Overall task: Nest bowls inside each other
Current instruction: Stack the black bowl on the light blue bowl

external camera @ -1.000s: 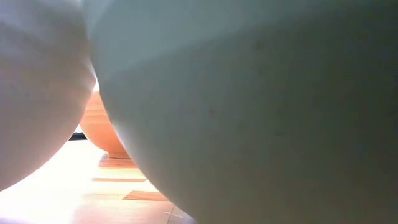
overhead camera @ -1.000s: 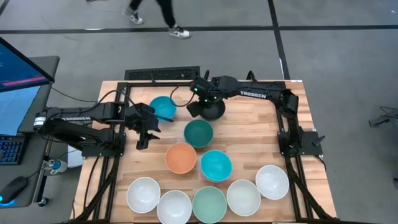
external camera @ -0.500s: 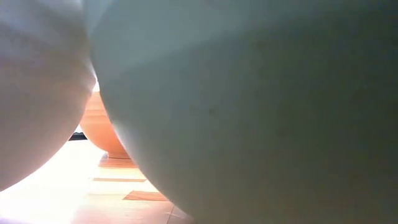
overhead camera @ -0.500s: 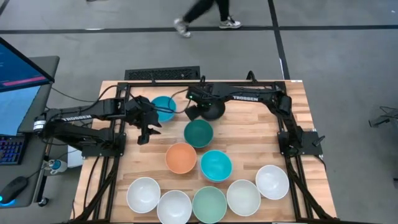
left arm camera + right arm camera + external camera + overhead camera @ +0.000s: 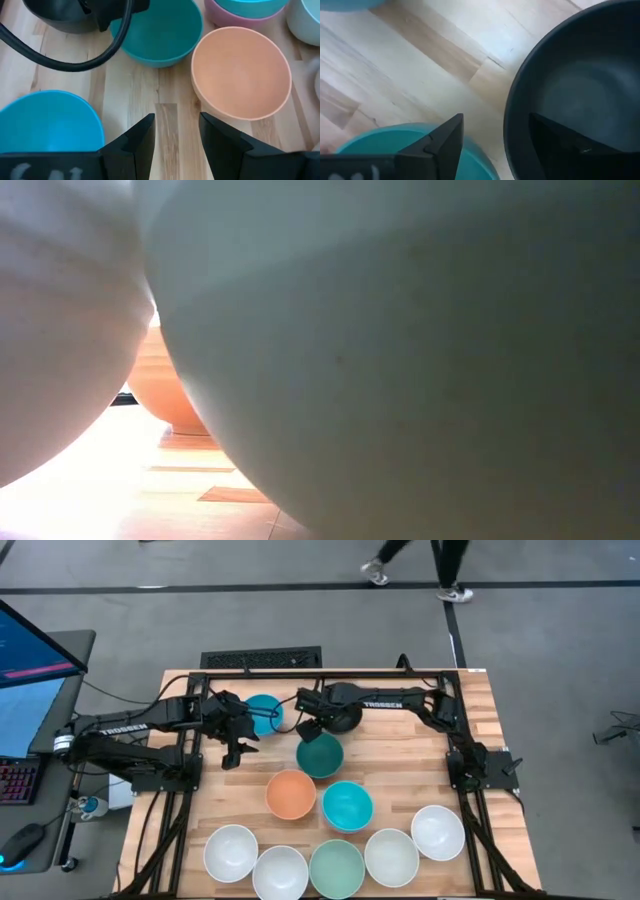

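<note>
Black bowl [image 5: 580,95] rim between right claw [image 5: 495,145] fingers, claw parted, not clenched.

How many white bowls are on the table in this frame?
4, all in the front row: far left, next to it, right of the mint green bowl, and far right. None seem hidden.

Both arms are matte black, jointed, with white lettering along the forearm links. Black cables run along them. Each gripper carries two dark, wedge-shaped fingers.
</note>
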